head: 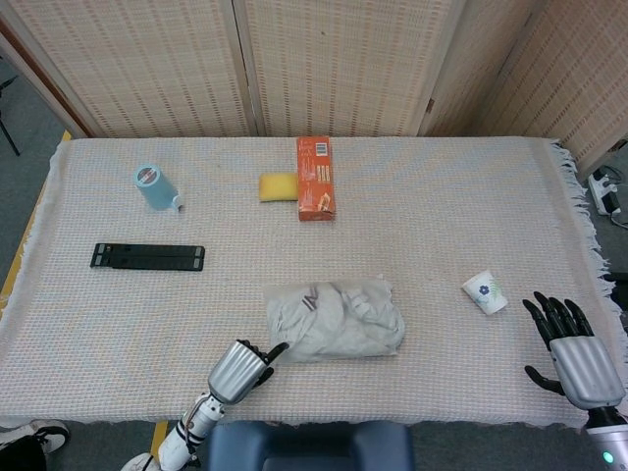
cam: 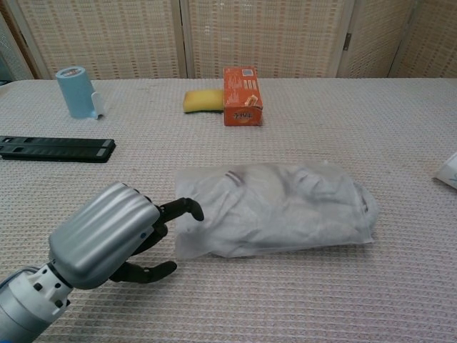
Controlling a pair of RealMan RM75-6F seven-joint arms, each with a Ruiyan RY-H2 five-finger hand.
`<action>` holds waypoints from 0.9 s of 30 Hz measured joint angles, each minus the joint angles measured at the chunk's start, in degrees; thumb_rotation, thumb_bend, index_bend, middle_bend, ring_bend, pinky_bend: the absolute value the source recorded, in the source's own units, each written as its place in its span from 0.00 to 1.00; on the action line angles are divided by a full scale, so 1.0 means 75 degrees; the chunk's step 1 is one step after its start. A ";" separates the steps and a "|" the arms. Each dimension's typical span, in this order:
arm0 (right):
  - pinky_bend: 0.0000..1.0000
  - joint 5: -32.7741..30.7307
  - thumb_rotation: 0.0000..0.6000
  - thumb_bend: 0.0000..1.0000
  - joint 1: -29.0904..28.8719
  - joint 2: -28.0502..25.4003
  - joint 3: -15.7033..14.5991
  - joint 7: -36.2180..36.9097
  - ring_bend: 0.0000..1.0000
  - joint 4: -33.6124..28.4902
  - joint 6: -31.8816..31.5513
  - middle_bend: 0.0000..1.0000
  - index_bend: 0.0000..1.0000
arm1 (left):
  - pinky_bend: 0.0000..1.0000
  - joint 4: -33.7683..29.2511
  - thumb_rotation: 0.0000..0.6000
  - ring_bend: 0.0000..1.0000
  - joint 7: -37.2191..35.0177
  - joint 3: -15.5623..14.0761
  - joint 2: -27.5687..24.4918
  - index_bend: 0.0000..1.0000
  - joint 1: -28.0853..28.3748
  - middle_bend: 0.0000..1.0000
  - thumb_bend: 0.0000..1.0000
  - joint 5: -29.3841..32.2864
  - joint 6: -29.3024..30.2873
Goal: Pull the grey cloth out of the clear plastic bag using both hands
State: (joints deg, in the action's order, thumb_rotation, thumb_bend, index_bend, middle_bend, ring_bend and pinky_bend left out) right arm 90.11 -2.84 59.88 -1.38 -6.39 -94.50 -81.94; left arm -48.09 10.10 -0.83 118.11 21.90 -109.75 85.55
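Note:
The clear plastic bag (head: 335, 320) (cam: 273, 209) lies flat at the front middle of the table, with the crumpled grey cloth (head: 324, 324) (cam: 264, 204) inside it. My left hand (head: 240, 368) (cam: 111, 243) is at the bag's left end, fingers apart, one fingertip touching or just short of the bag's edge. It holds nothing. Far off at the front right corner, my right hand (head: 572, 345) is spread open above the table edge, and the chest view does not show it.
A paper cup (head: 486, 292) lies on its side right of the bag. At the back stand an orange box (head: 315, 178), a yellow sponge (head: 279, 186) and an upside-down blue mug. A black strip (head: 147, 257) lies at the left.

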 measured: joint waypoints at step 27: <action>0.00 -0.0082 1.00 0.13 -0.0112 -0.0200 -0.0086 0.0152 0.00 -0.0152 0.0335 0.00 0.00 | 1.00 0.2235 1.00 1.00 -0.0928 -0.0196 0.1199 0.60 0.0667 1.00 0.42 0.0442 0.0588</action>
State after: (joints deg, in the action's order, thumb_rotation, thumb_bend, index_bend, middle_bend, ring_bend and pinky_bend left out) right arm 89.49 -3.68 58.38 -2.02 -5.25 -95.64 -79.42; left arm -31.33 3.14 -2.30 127.10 26.90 -106.44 89.96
